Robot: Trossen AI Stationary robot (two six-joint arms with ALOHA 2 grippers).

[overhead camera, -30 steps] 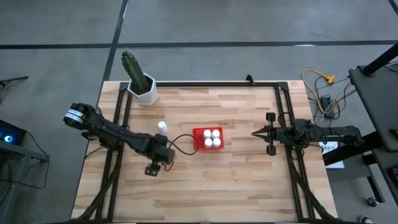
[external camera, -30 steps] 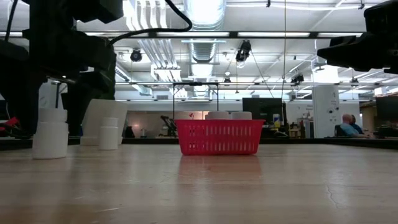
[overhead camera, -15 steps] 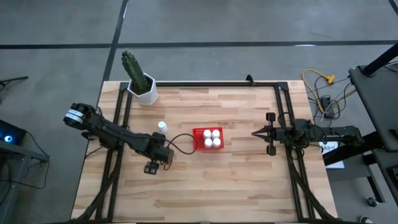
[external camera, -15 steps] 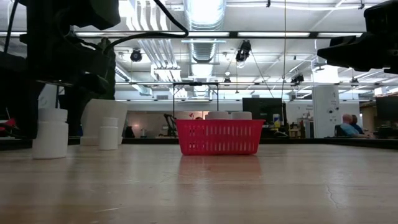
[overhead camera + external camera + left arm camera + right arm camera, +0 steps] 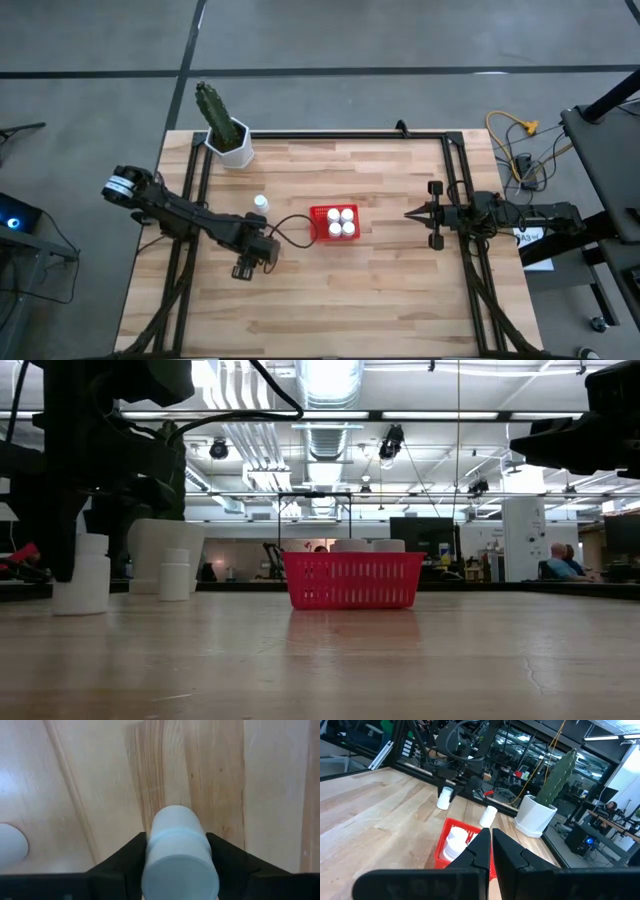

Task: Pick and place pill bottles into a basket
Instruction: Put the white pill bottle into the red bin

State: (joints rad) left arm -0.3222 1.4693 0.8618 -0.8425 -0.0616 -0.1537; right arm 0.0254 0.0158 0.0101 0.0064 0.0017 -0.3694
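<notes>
A wooden table [image 5: 380, 290] fills the middle of the overhead frame, seen from straight above. Near its centre sits the red basket [image 5: 334, 223], with four white pill bottles [image 5: 340, 221] standing inside it in a two-by-two block. In the table-level frame the basket [image 5: 352, 580] is at the centre, with bottle caps showing just above its rim.

The left gripper [image 5: 246, 262] is left of the basket in the overhead frame, pointing down at the table. Its wrist camera shows its two dark fingers [image 5: 122, 862] closed against either side of a white pill bottle [image 5: 179, 852] standing upright on the wood. In the table-level frame that bottle [image 5: 85, 572] stands at the far left, on the table, partly behind the dark arm.

Another loose pill bottle [image 5: 260, 203] stands upright above and left of the basket in the overhead frame, apart from both the basket and the gripper. A white pot holding a green cactus [image 5: 224, 128] is at the table's upper left corner.

The right gripper [image 5: 408, 213] waits to the right of the basket, well apart from it, its fingers pressed together and holding nothing, pointing toward the basket.
</notes>
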